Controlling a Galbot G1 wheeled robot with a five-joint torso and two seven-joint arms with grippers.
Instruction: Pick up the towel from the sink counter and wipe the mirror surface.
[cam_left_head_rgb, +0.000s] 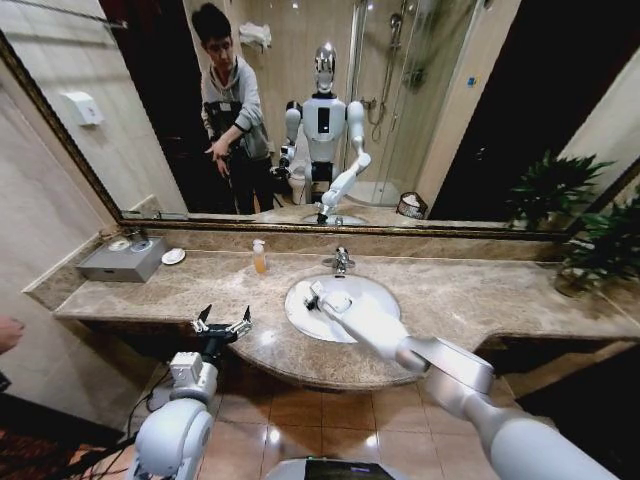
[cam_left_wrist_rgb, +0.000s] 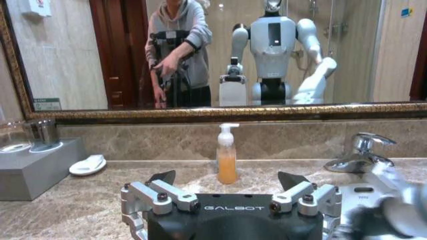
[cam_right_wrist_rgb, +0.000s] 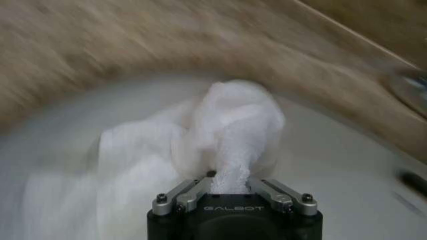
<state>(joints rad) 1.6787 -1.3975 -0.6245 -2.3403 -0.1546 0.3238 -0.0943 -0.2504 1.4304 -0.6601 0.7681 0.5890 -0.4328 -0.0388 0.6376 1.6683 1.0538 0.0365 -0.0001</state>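
Observation:
The white towel (cam_left_head_rgb: 333, 298) hangs bunched over the white basin (cam_left_head_rgb: 300, 322), with my right gripper (cam_left_head_rgb: 316, 296) shut on it. In the right wrist view the towel (cam_right_wrist_rgb: 230, 125) rises in a crumpled fold out of the closed right gripper (cam_right_wrist_rgb: 230, 176), blurred by motion above the basin (cam_right_wrist_rgb: 347, 165). My left gripper (cam_left_head_rgb: 222, 325) stands open at the front edge of the sink counter (cam_left_head_rgb: 470, 295), holding nothing. From the left wrist view, the left gripper (cam_left_wrist_rgb: 227, 181) faces the mirror surface (cam_left_wrist_rgb: 347, 50). The mirror surface (cam_left_head_rgb: 450, 100) spans the wall above the counter.
An orange soap bottle (cam_left_head_rgb: 259, 257) and the chrome faucet (cam_left_head_rgb: 341, 261) stand at the counter's back. A grey box with cups (cam_left_head_rgb: 120, 260) and a soap dish (cam_left_head_rgb: 173, 256) sit far left. Potted plants (cam_left_head_rgb: 600, 250) fill the right end.

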